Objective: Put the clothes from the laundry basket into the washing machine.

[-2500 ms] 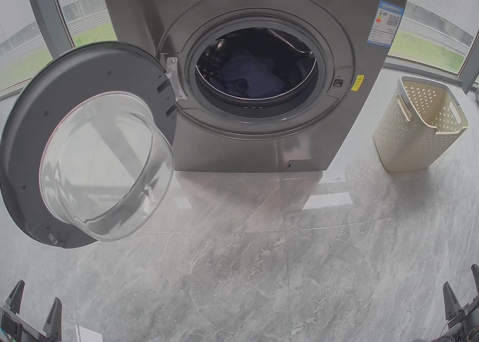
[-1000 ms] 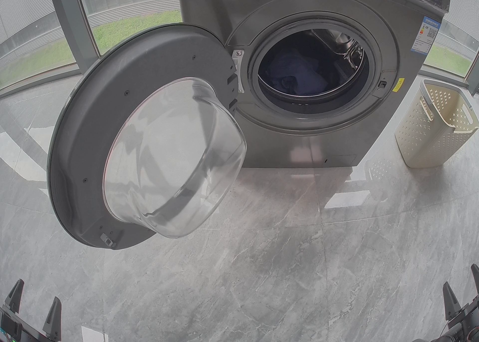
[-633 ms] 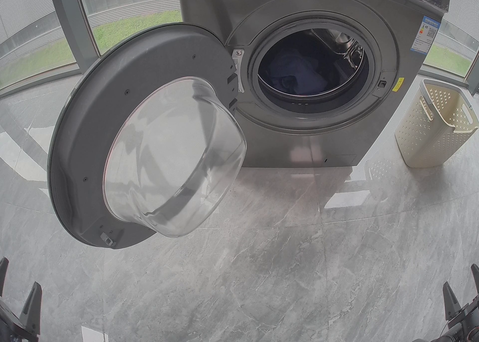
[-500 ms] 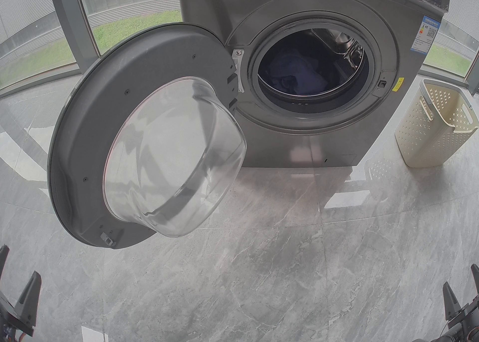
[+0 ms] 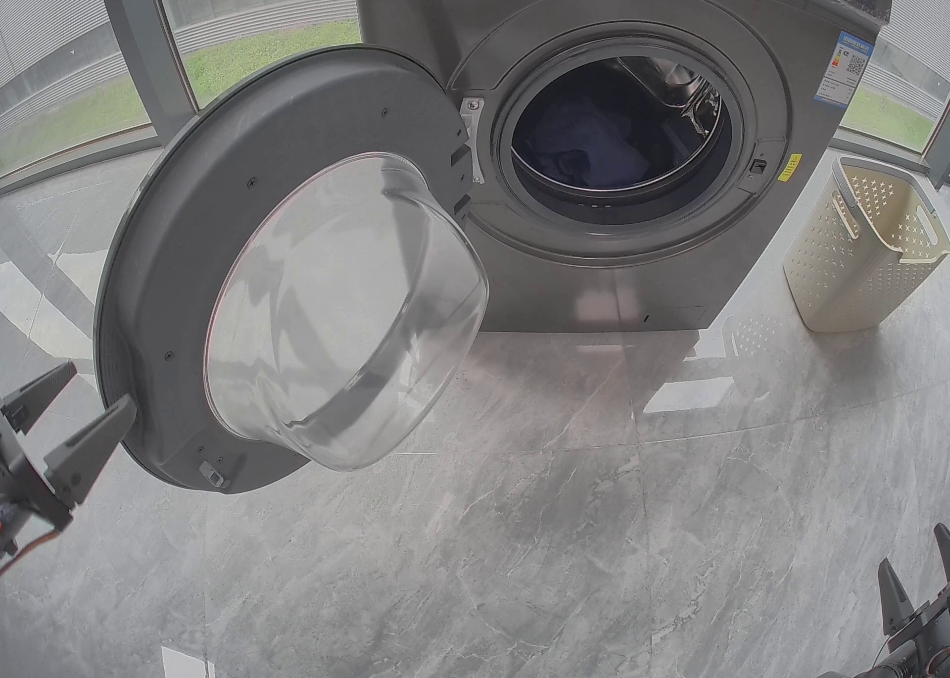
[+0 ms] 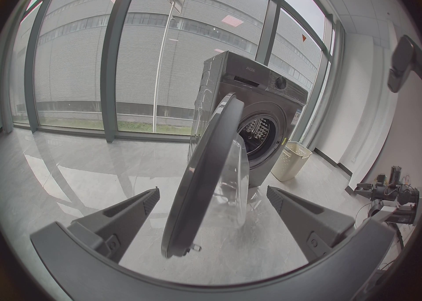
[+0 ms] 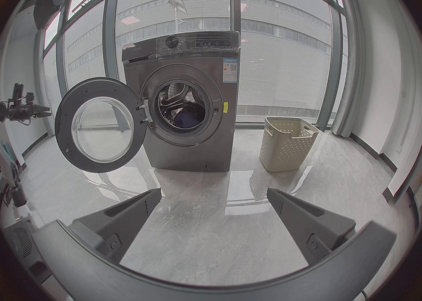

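Left end effector (image 5: 97, 388), spread wide and empty, is hovering near the open washing machine door (image 5: 297, 126), likely about to take its rim between the fingers to swing it shut.

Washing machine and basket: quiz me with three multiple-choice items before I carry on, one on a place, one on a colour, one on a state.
1. Where does the laundry basket stand?
A. On the floor, beside the washing machine, toward the robot's right.
B. On top of the machine.
C. On a shelf.

2. What colour is the basket?
A. Red.
B. Cream.
C. Black.

3. How is the machine's door?
A. Shut.
B. Swung wide open.
C. Taken off and lying flat.

Answers:
1 A: in the head view it sits on the floor to the right of the machine.
2 B: its perforated walls are cream.
3 B: the door hangs on its hinge, clear of the opening, with dark clothes showing inside.
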Available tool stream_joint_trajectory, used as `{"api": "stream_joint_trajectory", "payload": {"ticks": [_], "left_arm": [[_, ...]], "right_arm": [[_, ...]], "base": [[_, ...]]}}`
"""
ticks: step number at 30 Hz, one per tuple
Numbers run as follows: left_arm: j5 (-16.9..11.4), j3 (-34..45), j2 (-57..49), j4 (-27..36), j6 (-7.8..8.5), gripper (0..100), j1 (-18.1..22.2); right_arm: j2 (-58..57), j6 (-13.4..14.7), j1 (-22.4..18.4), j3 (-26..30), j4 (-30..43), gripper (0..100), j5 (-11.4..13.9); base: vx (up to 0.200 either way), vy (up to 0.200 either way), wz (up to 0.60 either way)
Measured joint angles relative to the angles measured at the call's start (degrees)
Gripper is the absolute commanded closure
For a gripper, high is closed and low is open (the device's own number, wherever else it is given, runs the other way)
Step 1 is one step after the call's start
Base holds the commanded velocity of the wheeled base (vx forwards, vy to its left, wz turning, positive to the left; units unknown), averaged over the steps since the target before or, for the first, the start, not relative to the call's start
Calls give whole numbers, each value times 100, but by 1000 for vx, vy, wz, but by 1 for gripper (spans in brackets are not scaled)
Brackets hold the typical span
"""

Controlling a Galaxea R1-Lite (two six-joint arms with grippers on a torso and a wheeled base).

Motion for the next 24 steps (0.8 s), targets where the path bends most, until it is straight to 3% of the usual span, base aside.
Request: {"api": "stream_joint_trajectory", "payload": {"ticks": [7, 17, 24], "left_arm": [[-57, -519, 1058, -307, 34, 0, -135], [-6, -627, 1399, -358, -76, 0, -1390], [497, -660, 1286, -372, -328, 0, -2026]], "right_arm": [[2, -5, 2, 0, 2, 0, 2], [2, -5, -2, 0, 2, 0, -2], [2, -7, 2, 0, 2, 0, 2]], "base": [[0, 0, 0], [0, 0, 0], [0, 0, 0]]}}
